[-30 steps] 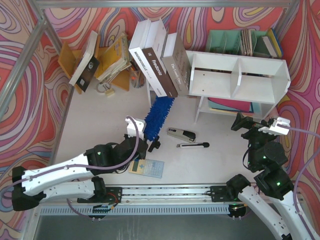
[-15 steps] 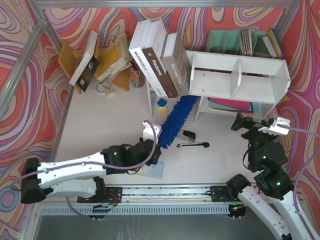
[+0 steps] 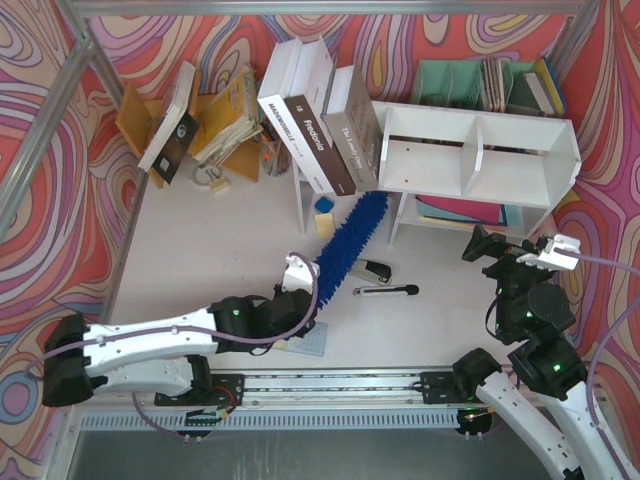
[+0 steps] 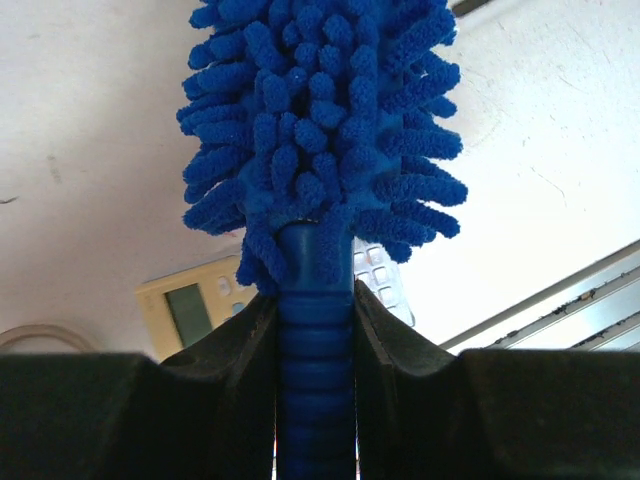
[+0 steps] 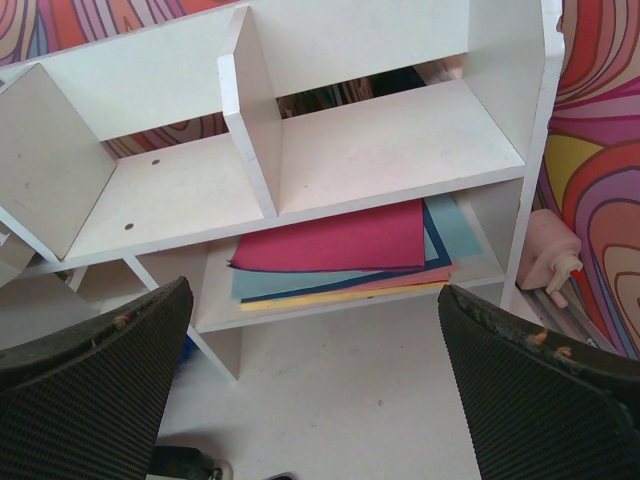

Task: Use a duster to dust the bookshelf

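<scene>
The long fluffy bright-blue microfibre duster [image 3: 352, 240], judged light and soft-headed, is held by its ribbed handle in the closed jaws of the left gripper [image 4: 315, 305]. Its tip lies near the left end of the wide white two-tier bookshelf [image 3: 432, 168]. The right gripper [image 5: 312, 340] jaws are open and empty.

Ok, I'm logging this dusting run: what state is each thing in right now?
duster, gripped by its handle, head angled toward the bookshelf.
left gripper, jaws shut on the duster's handle.
right gripper, jaws open, empty.
bookshelf, both upper compartments empty.
coloured sheets, stacked flat on its lower tier.
books, tilted.
</scene>
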`<state>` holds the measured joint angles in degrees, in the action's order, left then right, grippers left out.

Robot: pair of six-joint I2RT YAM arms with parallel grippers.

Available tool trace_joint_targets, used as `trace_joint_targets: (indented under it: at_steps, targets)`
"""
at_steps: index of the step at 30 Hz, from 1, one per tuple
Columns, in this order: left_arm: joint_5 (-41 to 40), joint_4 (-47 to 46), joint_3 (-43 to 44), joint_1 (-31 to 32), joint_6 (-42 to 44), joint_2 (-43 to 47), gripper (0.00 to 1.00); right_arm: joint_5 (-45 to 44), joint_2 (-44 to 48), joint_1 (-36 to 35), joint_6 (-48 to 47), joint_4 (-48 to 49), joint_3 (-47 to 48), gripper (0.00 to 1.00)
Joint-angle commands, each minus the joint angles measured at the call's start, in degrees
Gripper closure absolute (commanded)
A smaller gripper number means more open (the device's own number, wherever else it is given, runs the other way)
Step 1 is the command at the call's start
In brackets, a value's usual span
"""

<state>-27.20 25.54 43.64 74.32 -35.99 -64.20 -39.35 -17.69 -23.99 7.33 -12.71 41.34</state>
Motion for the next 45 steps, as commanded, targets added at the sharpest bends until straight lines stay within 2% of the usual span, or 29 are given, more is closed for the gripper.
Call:
trace_joint_targets:
  at_steps: [1,7,13,24,30,34,45]
  targets:
    - [-8.3,3.0,0.4,0.0,0.5,6.8,1.0,-0.2,0.4,-0.2,0.1,-0.2,-0.2,0.01]
    - [-15.4,5.6,3.7,-0.1,4.7,15.2,1.0,-0.2,0.5,-0.2,0.0,-0.2,-0.2,0.01]
    - [-19.8,8.3,5.3,-0.5,6.4,17.8,1.0,-0.2,0.6,-0.1,0.0,-0.3,-0.2,0.01]
    - [-25.6,17.0,4.7,-0.9,-2.1,18.5,1.0,-0.1,0.4,-0.1,0.0,-0.2,-0.2,0.01]
    - [-20.4,12.7,4.1,-1.0,-0.8,17.0,1.0,-0.1,0.2,-0.2,0.0,-0.2,-0.1,0.01]
    - [-14.5,4.7,3.2,-1.0,4.0,17.6,1.0,-0.2,0.2,-0.2,0.0,-0.2,-0.2,0.01]
    - [-3.6,-2.7,5.9,-1.0,6.2,6.9,1.0,-0.3,0.2,-0.2,-0.1,0.0,-0.2,0.01]
